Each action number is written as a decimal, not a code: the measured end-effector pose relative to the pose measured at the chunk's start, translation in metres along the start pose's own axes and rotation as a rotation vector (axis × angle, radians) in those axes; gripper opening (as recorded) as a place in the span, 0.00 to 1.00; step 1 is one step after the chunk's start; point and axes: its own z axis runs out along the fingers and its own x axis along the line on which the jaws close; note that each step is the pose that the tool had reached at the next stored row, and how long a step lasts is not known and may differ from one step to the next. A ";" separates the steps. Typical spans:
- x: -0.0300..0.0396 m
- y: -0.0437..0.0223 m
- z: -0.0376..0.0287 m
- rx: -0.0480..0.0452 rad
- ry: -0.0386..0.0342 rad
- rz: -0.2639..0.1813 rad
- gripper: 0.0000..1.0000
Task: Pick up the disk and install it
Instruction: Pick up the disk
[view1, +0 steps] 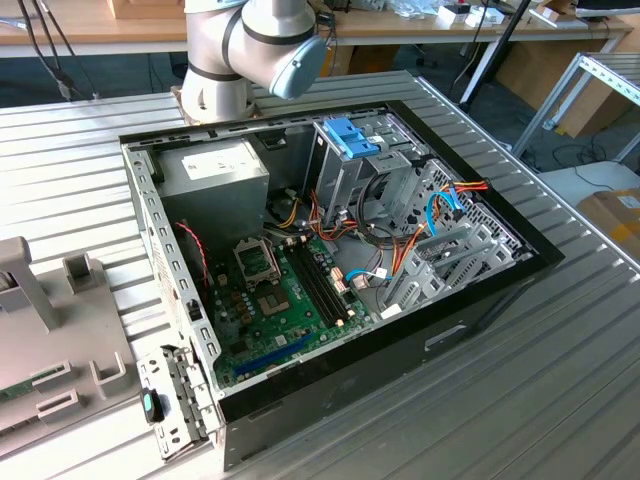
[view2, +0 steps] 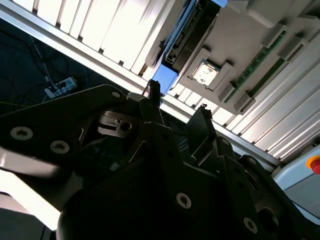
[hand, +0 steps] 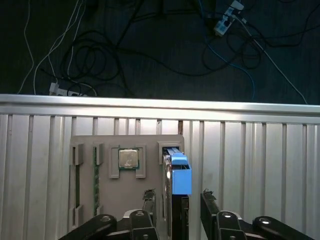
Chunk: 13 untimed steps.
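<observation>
The disk (hand: 181, 176) stands on edge in a slot of a grey parts holder (hand: 106, 142), its bright blue carrier end facing the camera. My gripper (hand: 178, 198) is open and hovers over it, with one dark fingertip (hand: 149, 196) on each side of the disk and a gap between them and it. In the second wrist view the disk (view2: 165, 78) lies just beyond the open gripper (view2: 177, 102). The open computer case (view1: 330, 250) sits mid-table in the exterior view, with a blue carrier (view1: 352, 138) in its drive cage.
The holder also carries a processor chip (hand: 128, 158) and a green memory stick (hand: 95, 175). It rests on a ribbed metal table (hand: 260, 160) near the edge, and cables (hand: 100, 55) lie on the floor beyond. The holder (view1: 45, 330) is at the exterior view's left.
</observation>
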 end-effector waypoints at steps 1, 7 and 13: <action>0.0000 -0.0001 0.0006 0.0002 -0.0001 0.000 0.48; 0.0006 -0.0035 0.0284 -0.0002 -0.0006 0.000 0.48; 0.0007 0.0014 0.0404 0.0056 -0.0004 0.000 0.48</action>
